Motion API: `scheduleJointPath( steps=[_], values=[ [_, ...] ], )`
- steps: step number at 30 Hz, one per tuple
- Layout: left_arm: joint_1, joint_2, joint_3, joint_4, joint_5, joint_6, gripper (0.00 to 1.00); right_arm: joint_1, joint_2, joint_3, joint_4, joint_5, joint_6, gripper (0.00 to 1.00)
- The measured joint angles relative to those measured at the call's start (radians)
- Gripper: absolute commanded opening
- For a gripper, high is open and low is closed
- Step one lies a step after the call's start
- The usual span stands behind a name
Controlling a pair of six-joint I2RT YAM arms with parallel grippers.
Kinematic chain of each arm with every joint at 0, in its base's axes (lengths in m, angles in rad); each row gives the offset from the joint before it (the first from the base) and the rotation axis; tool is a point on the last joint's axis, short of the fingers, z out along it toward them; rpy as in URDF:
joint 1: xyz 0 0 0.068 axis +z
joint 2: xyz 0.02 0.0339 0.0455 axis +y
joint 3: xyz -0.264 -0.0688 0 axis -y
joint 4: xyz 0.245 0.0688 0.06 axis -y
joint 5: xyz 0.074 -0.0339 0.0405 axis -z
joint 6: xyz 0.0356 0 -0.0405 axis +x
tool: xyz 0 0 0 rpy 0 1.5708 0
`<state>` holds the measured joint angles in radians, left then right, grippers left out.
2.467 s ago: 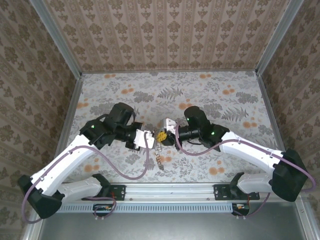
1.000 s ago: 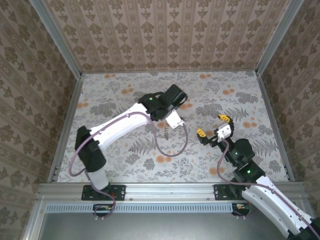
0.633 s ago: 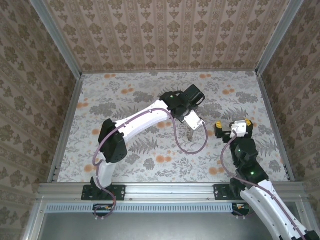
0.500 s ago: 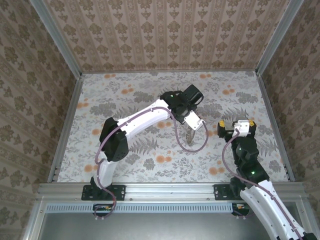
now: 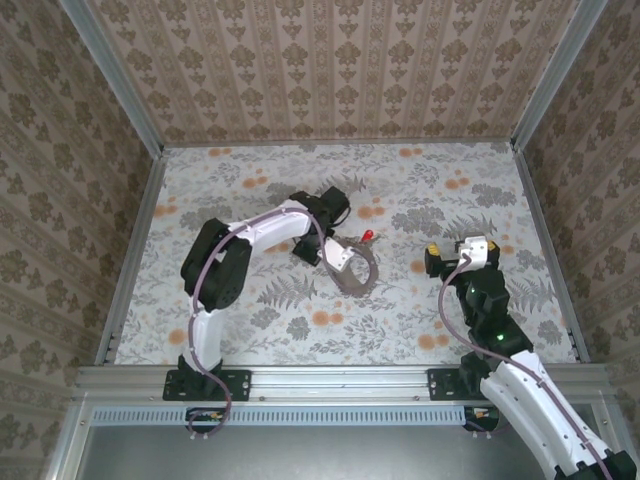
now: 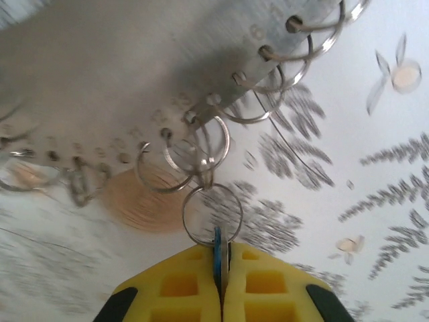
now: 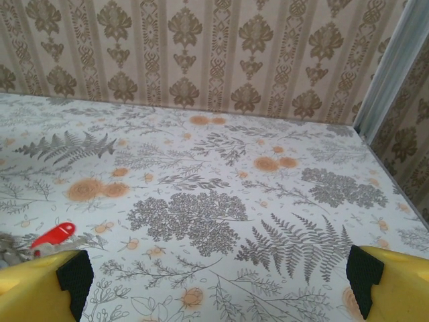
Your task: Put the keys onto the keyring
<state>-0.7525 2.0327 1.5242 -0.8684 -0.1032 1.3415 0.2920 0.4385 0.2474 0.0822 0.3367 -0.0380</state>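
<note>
Since brown patterned walls [image 5: 330, 70] close in the back and both sides, all the work happens on one flat desk [image 5: 470, 190] covered in grey leaves and orange flowers. That busy print can hide small shiny things, so I think careful looking matters.

The left arm [image 5: 265, 225] bends out to the middle of the desk, and the right arm [image 5: 520, 375] sits nearer its own side. The left hand [image 6: 221, 256] is clenched on a thin blue thing, most likely the blue key [image 6: 217, 238] seen edge on. The right hand [image 7: 220, 275] is spread wide and grasps nothing.

The keyring [image 5: 362, 278], a stiff, flat metal loop with little silver rings along its edge, joins that blue piece and trails on the desk just beside the left hand. The red key [image 5: 370, 236] is already on the keyring, at its edge and between the two hands.

To do this step well, I think the right hand should come down slowly over the red key and pinch its head. The left hand should hold the keyring steady so one ring is easy to reach.
</note>
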Motion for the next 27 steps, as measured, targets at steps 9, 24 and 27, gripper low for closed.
scheduleJointPath(
  steps=[9, 24, 27],
  values=[
    [0.131, -0.019, -0.01, -0.179, 0.14, -0.218, 1.0, -0.031, 0.066, -0.003, 0.056, -0.02, 0.008, 0.99],
    [0.583, -0.893, -0.534, 0.381, 0.428, -0.798, 1.0, -0.155, 0.087, 0.043, 0.123, -0.068, 0.017, 1.0],
    [0.686, -0.971, -0.737, 0.612, 0.445, -0.969, 1.0, -0.156, 0.089, 0.059, 0.137, -0.065, 0.025, 1.0]
  ],
)
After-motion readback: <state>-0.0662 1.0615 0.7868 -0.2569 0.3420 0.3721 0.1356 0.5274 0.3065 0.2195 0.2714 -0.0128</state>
